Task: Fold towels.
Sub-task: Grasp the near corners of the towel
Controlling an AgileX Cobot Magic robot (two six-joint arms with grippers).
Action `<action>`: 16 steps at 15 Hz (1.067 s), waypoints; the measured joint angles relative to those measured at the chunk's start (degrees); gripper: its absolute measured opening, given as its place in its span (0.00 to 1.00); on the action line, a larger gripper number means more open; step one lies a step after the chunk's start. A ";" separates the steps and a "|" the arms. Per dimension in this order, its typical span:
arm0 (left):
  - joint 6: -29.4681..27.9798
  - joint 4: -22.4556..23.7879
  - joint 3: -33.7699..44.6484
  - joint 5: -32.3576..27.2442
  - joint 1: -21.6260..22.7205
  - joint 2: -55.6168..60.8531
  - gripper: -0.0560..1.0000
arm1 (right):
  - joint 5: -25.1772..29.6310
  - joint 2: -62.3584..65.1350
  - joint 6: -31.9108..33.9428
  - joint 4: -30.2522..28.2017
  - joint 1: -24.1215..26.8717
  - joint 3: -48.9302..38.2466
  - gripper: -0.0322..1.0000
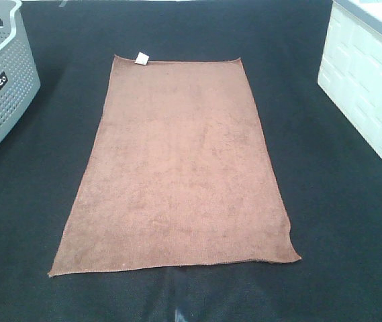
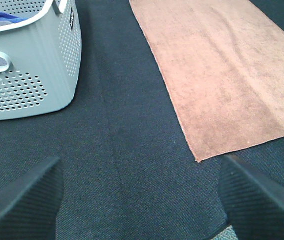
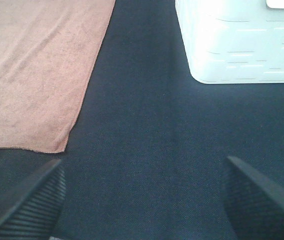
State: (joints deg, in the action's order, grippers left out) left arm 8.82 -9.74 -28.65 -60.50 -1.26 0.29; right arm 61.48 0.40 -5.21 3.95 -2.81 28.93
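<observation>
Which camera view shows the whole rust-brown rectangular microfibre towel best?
The exterior high view: the rust-brown rectangular microfibre towel lies flat there with all four corners visible. The left wrist view shows only one near corner and part of the cloth; the right wrist view shows the other near corner.

Black woven cloth (image 1: pixel 352 221) covers the surface, a grey perforated basket (image 1: pixel 3 87) left, a white bin (image 1: pixel 368 87) right.

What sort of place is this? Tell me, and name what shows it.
Probably a laundry-folding test bench: a rust-brown towel spread flat on a black tabletop, flanked by a grey perforated basket and a white bin.
</observation>
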 joint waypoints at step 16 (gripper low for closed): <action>0.00 0.00 0.00 0.00 0.00 0.00 0.82 | 0.00 0.00 0.00 0.00 0.00 0.00 0.80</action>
State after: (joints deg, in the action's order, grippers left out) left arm 8.82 -9.74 -28.65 -60.50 -1.26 0.29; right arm 61.48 0.40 -5.21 3.95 -2.81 28.93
